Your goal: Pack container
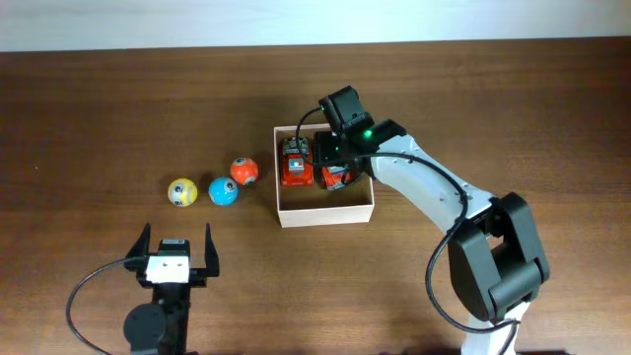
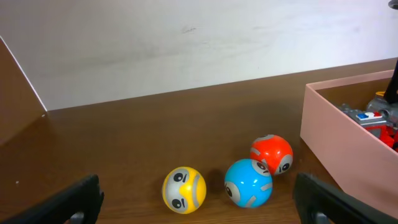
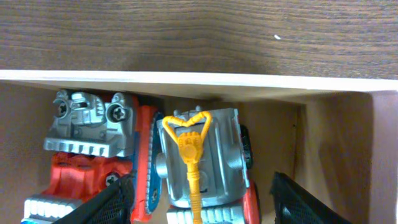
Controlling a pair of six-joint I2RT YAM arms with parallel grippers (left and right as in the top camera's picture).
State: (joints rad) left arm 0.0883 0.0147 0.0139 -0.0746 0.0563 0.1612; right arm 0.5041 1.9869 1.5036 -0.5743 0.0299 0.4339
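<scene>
The container (image 1: pixel 325 215) is a small square open-top cardboard box with flat white outer walls and a matte tan-brown inside. It stands right of centre on the dark wood-grain desk (image 1: pixel 99 108).

Inside it, 2 blocky plastic toy trucks lie side by side against the far wall. The red truck (image 3: pixel 87 130) has a silver-grey ribbed front with 2 round screw-like studs. The grey truck (image 3: pixel 211 162) has a boxy silver body, black wheels and a yellow hook arm (image 3: pixel 189 146) running down its top.

The right hand (image 3: pixel 200 190) reaches down into the container over the grey truck. Its 2 dark, rough-textured fingers (image 3: pixel 115 202) stand apart, 1 on each side of the toy. A sliver of brown floor shows at the right finger, and the left one overlaps the trucks' edge. I cannot tell whether it has a grip on the truck.

The left hand (image 1: pixel 177 237) is near the front edge of the desk, well apart from the container. Its black fingers are spread fully wide with nothing between them.

Ahead of it lie 3 glossy balls with grey face markings. The yellow ball (image 2: pixel 184 190) is furthest left and the blue ball (image 2: pixel 248 182) is just beside it. The orange-red ball (image 2: pixel 272 154) touches the blue one and is nearest the container wall.
</scene>
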